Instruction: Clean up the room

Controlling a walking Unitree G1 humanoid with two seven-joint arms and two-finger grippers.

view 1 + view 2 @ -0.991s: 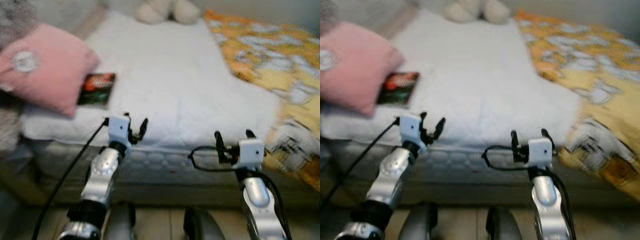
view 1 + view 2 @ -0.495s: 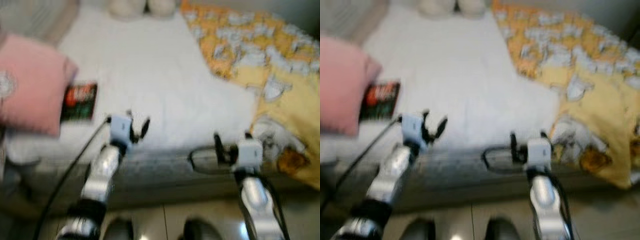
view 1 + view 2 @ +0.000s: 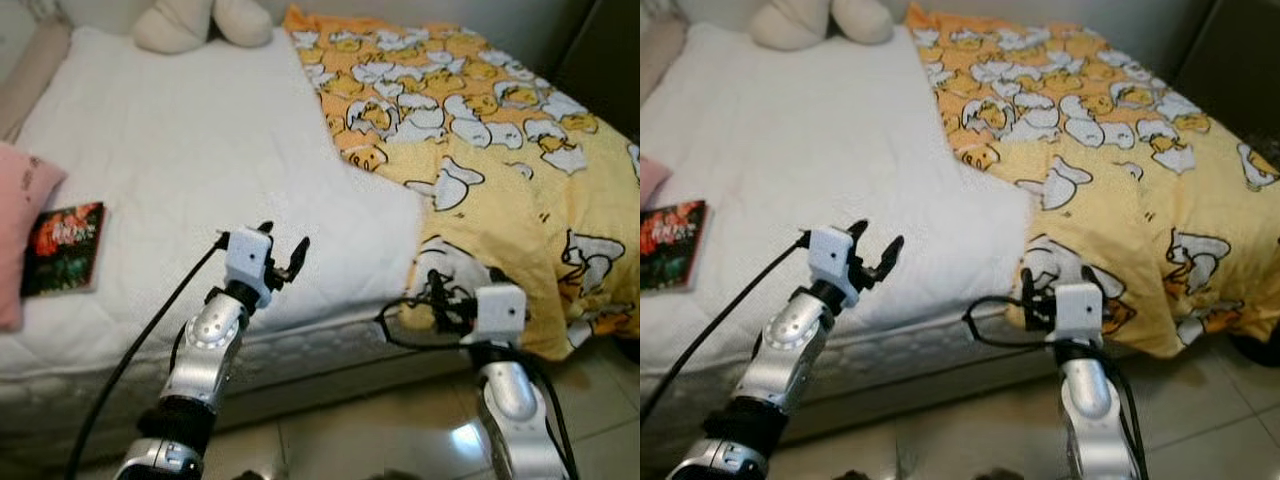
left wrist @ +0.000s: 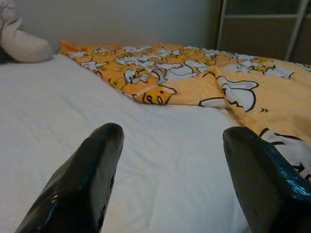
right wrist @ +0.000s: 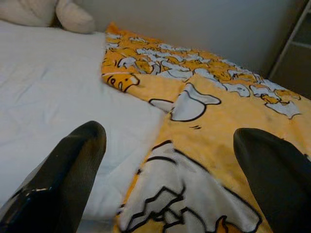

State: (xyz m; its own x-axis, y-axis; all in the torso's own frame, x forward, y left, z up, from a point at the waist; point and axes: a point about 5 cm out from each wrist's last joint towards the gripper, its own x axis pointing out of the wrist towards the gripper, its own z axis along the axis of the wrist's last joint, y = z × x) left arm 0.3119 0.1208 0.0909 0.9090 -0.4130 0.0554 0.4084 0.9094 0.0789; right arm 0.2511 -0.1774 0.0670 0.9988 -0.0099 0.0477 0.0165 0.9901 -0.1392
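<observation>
Where frame cuts, pink pillow (image 3: pixel 22 235), book (image 3: pixel 64 248) partly shown

No readable text anywhere. Book (image 3: pixel 64 247) at left of bed (image 3: pixel 190 170) has red-dark cover, lettering too small and blurred to read.

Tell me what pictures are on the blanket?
White cartoon shapes on yellow-orange blanket, clearest in the left eye view.
</observation>
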